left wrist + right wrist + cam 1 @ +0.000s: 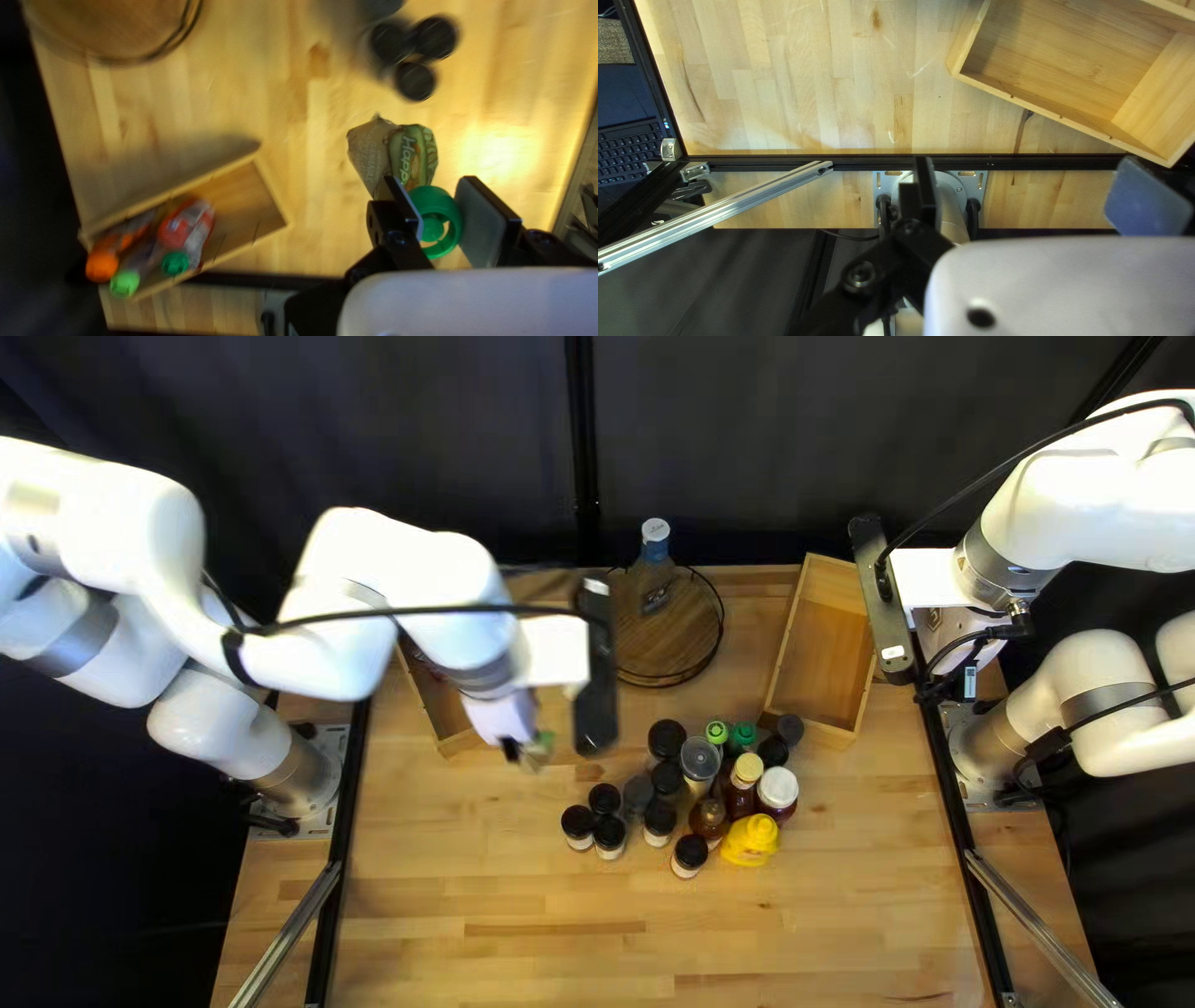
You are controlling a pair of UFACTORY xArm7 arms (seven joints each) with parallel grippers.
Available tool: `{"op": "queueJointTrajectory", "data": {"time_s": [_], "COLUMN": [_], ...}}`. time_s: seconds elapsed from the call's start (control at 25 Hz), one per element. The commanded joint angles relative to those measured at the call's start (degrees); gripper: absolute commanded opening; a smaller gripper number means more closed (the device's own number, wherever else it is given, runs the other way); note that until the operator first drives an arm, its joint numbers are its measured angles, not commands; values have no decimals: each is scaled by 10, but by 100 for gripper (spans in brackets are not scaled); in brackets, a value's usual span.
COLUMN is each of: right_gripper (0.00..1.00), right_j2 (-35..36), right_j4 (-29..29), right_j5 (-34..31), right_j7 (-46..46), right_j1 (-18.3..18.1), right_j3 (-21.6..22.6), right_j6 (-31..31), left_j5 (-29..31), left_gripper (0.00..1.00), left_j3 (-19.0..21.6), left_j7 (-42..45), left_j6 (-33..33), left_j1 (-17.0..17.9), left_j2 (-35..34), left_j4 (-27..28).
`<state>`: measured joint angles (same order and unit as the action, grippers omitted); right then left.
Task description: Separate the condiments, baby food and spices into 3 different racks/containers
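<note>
left gripper (528, 749) clasps the green cap (436, 199) of a food pouch (411, 152); right gripper (956, 697) is spread wide open.

The left arm (361, 604) reaches inward, the left gripper (524, 749) pinching downward, while the right gripper (950, 687) hangs with its fingers (929, 196) spread wide.

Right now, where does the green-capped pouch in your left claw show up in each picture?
Top left view: the green-capped pouch is left of centre, up-left of the black-lidded jars.
Left wrist view: between my left gripper's fingers.
Right wrist view: not in it.
Shared landmark: the wooden tabletop.
</note>
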<state>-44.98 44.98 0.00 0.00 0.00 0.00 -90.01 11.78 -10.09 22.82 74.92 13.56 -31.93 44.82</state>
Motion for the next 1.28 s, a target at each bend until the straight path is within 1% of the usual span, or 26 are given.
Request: {"op": "queueJointTrajectory", "data": {"time_s": [0.04, 0.2, 0.24, 0.36, 0.64, 0.72, 0.92, 1.08, 1.2, 1.28], "right_gripper": [100, 100, 100, 100, 100, 100, 100, 100, 100, 100], "right_j2": [0, 0, 0, 0, 0, 0, 0, 0, 0, 0], "right_j4": [0, 0, 0, 0, 0, 0, 0, 0, 0, 0], "right_j5": [0, 0, 0, 0, 0, 0, 0, 0, 0, 0], "right_j7": [0, 0, 0, 0, 0, 0, 0, 0, 0, 0], "right_j1": [0, 0, 0, 0, 0, 0, 0, 0, 0, 0], "right_j3": [0, 0, 0, 0, 0, 0, 0, 0, 0, 0], "right_j6": [0, 0, 0, 0, 0, 0, 0, 0, 0, 0], "left_j5": [31, 57, 70, 91, 137, 146, 169, 187, 189, 184], "left_gripper": [0, 0, 0, 0, 0, 0, 0, 0, 0, 0], "left_j3": [-17, -32, -43, -64, -112, -120, -122, -114, -104, -98], "left_j7": [26, 34, 32, 29, 24, 24, 40, 63, 78, 88], "left_j6": [-12, -26, -35, -56, -117, -128, -147, -150, -149, -151], "left_j1": [-41, -71, -86, -109, -150, -157, -171, -182, -181, -174], "left_j2": [-46, -81, -95, -107, -84, -77, -54, -46, -40, -28], "left_j4": [-61, -104, -124, -151, -183, -185, -188, -195, -196, -193]}}
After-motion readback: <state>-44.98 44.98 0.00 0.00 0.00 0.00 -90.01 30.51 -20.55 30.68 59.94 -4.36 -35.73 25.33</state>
